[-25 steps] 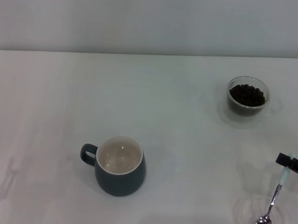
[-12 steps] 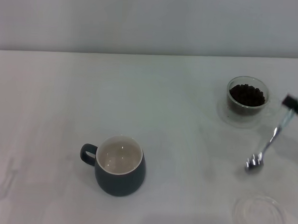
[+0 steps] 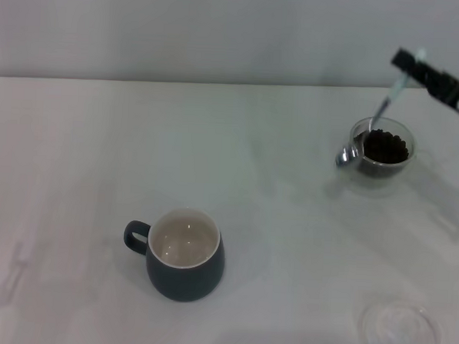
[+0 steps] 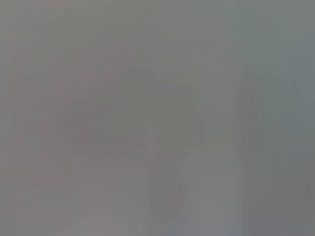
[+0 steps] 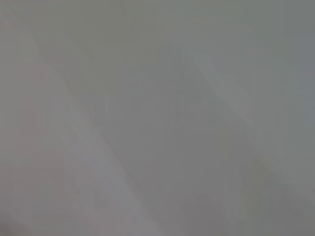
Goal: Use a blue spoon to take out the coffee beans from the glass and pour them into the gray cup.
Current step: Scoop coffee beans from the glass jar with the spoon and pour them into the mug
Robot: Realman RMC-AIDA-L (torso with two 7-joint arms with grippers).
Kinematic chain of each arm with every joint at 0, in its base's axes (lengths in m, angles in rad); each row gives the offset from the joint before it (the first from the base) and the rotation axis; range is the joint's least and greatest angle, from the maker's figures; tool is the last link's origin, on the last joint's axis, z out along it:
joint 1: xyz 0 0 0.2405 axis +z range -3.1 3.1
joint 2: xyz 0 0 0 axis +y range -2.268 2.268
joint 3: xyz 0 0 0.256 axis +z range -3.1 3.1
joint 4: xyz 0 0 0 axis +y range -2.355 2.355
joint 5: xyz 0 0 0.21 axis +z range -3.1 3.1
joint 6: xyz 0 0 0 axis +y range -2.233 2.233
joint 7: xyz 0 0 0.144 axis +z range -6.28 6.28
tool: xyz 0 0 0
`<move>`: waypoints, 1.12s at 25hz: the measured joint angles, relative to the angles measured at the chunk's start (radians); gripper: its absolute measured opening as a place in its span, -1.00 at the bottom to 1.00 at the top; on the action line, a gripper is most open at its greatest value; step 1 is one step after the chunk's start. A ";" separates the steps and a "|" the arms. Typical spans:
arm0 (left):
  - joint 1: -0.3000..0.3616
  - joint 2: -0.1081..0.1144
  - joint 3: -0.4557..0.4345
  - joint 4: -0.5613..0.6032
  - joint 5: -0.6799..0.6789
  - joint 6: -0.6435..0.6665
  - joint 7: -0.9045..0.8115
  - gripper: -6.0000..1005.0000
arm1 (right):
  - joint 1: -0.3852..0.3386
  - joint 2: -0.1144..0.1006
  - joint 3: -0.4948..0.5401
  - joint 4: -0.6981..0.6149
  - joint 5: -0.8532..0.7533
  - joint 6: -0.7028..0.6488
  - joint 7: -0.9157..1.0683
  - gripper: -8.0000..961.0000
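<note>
Compared with the frame 0.5 s before, we saw that the right end effector [image 3: 404, 64] had climbed from the right edge to the upper right of the head view, carrying the blue spoon [image 3: 369, 125] with it. It was pinching the pale handle near its top. The spoon hung tilted, handle up and to the right, and its metal bowl had shifted from the bare bench below the glass [image 3: 382, 147] to the glass's left rim; we could not tell whether the bowl touched the rim or sat just in front of it. The coffee beans [image 3: 383, 145] stayed heaped inside the glass.

The gray cup [image 3: 184, 254] had not moved: it stood in the lower centre-left, well apart from the glass, handle pointing left, cream inside showing. A clear saucer [image 3: 400, 332] lay in the lower right corner.

The bench [image 3: 99, 157] was a plain white surface, meeting a pale wall [image 3: 183, 31] across the top of the frame. We saw no left end effector, and both wrist views gave only a featureless grey blur.
</note>
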 joint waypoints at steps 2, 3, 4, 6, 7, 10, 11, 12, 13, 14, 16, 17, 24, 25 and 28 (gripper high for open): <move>0.000 0.000 0.000 0.000 0.000 0.000 0.000 0.78 | 0.020 0.005 0.015 -0.021 -0.001 0.030 -0.030 -0.67; 0.000 0.000 0.000 0.000 0.000 0.000 0.000 0.78 | 0.030 0.008 0.023 -0.034 -0.001 0.047 -0.052 -0.67; 0.000 0.000 0.000 0.000 0.000 0.000 0.000 0.78 | 0.037 0.012 0.030 -0.043 -0.001 0.059 -0.070 -0.67; -0.001 0.000 0.000 0.000 0.000 -0.001 0.000 0.78 | 0.047 0.019 0.042 -0.062 -0.002 0.093 -0.110 -0.67; -0.001 0.000 0.000 0.000 0.000 -0.001 0.000 0.78 | 0.050 0.022 0.046 -0.067 -0.003 0.110 -0.130 -0.67; -0.005 0.000 0.002 0.001 0.000 -0.002 0.000 0.78 | 0.058 0.042 0.080 -0.074 -0.003 0.149 -0.220 -0.67; -0.006 0.000 0.004 0.001 0.000 -0.002 0.000 0.78 | 0.060 0.054 0.097 -0.077 -0.003 0.162 -0.262 -0.67; -0.007 0.000 0.006 0.001 0.000 -0.002 0.000 0.78 | 0.061 0.064 0.110 -0.079 -0.003 0.174 -0.299 -0.67; -0.007 0.000 0.006 0.001 0.000 -0.002 0.000 0.78 | 0.061 0.072 0.123 -0.082 -0.003 0.187 -0.339 -0.67; -0.008 0.000 0.007 0.001 0.000 -0.003 0.000 0.78 | 0.061 0.082 0.135 -0.084 -0.003 0.199 -0.377 -0.67; -0.008 0.000 0.007 0.000 0.000 -0.003 0.000 0.78 | 0.059 0.092 0.152 -0.086 -0.004 0.216 -0.435 -0.67; -0.008 0.000 0.007 0.000 0.000 -0.003 0.000 0.78 | 0.057 0.093 0.155 -0.087 -0.004 0.221 -0.455 -0.67; -0.008 0.000 0.002 0.000 0.000 -0.005 0.000 0.78 | 0.032 0.079 0.153 -0.081 -0.009 0.245 -0.560 -0.67; -0.008 0.000 0.001 0.000 0.000 -0.005 0.000 0.78 | 0.025 0.079 0.154 -0.082 -0.009 0.246 -0.573 -0.67; -0.010 0.000 0.001 0.000 0.000 -0.005 0.000 0.77 | 0.009 0.079 0.154 -0.085 -0.009 0.247 -0.613 -0.67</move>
